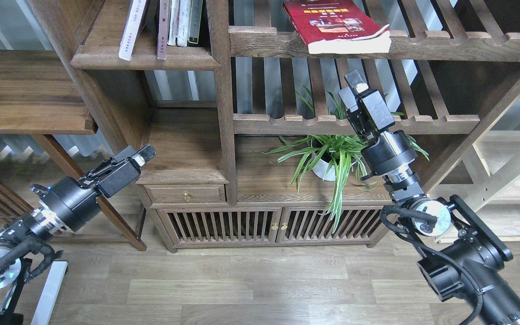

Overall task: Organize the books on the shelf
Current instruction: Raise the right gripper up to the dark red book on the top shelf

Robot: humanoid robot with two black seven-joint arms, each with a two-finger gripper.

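Note:
The bright red book point(336, 25) with a yellow title lies flat on the upper slatted rack, its corner sticking out over the front rail. The shelf point(145, 59), a dark-brown board with a moulded front edge, is at the upper left and holds several thin upright and leaning books point(178, 22). The maroon and thick white paperbacks are out of view. My right gripper point(355, 81) points up, below the red book and apart from it, fingers open and empty. My left gripper point(145, 155) is low at the left, in front of the cabinet side, fingers open and empty.
A potted spider plant point(332, 155) stands on the cabinet top just left of my right arm. A lower slatted rack point(355, 124) runs behind my right gripper. A small drawer point(185, 194) and slatted cabinet doors point(271, 225) are below. A wooden table point(25, 90) stands at the far left.

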